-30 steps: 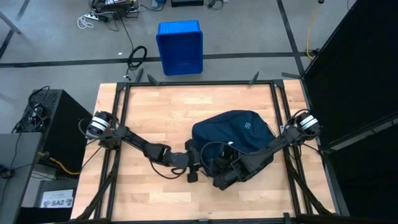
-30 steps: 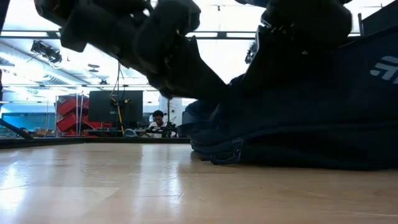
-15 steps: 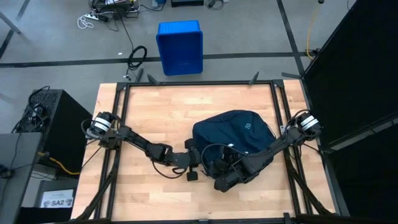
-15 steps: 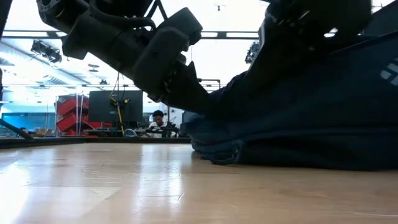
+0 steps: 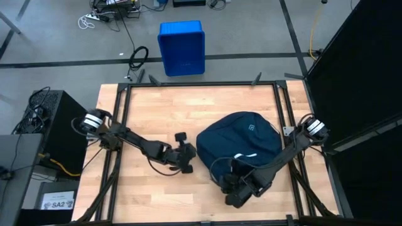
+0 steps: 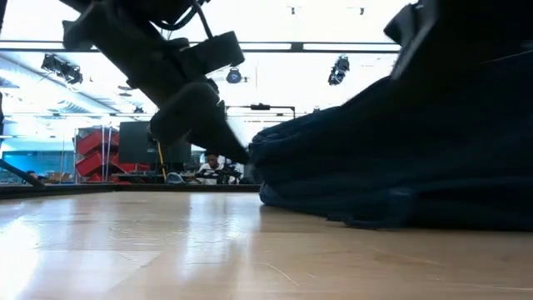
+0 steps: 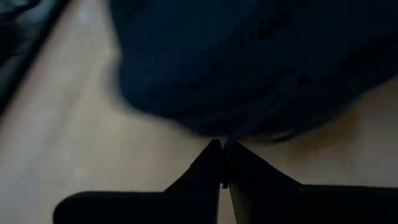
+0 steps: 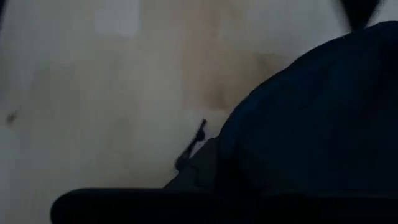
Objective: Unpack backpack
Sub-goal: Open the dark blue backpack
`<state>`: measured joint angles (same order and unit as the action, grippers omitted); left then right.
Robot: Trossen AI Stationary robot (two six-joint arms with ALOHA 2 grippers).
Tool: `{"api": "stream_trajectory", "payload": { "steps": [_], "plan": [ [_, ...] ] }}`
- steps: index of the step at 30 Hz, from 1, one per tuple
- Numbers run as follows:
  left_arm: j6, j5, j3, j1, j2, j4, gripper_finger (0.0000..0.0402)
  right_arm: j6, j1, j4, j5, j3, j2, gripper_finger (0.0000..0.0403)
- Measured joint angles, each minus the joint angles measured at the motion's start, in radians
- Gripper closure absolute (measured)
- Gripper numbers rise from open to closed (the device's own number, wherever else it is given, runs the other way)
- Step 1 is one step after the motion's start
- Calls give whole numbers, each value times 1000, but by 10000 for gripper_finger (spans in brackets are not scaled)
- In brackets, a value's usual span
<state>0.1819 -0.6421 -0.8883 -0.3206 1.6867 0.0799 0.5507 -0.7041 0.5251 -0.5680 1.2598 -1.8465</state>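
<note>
We see the left gripper [image 7: 222, 148] with its fingers pressed together, tips just short of the edge of the navy backpack [image 5: 239, 141]. The backpack lies on the wooden table [image 5: 157, 113], directly ahead of that gripper. Our right gripper [image 5: 233, 196] is closed too, at the bag's near side, its fingers buried against the fabric.

The backpack [image 5: 240, 143] is lying on the table's [image 5: 163, 110] right half; a bin [image 5: 181, 47] is sitting on the floor behind.
</note>
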Motion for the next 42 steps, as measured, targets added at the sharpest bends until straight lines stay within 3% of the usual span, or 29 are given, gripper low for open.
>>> {"api": "stream_trajectory", "payload": {
  "steps": [5, 11, 21, 26, 32, 37, 42],
  "plan": [
    [40, -91, 0, 55, -74, 194, 402, -2, -24, -1, 28, 0, 1, 402],
    [14, -71, -1, 162, -93, 249, 402, -3, -31, -11, 33, 0, 1, 402],
    [-130, 39, 10, 266, -93, 100, 402, -11, -12, -12, 69, 0, 1, 402],
    [-154, 93, 11, 271, -92, 19, 402, -25, 2, -24, 34, 3, 1, 394],
    [-152, 117, 11, 258, -92, 33, 401, -169, 6, -36, -8, 67, 1, 344],
    [-151, 136, 11, 245, -92, 24, 401, -244, 6, -64, -138, 121, 1, 282],
    [-151, 140, 11, 234, -92, 16, 401, -351, 57, -296, -149, 125, 1, 215]
  ]
}}
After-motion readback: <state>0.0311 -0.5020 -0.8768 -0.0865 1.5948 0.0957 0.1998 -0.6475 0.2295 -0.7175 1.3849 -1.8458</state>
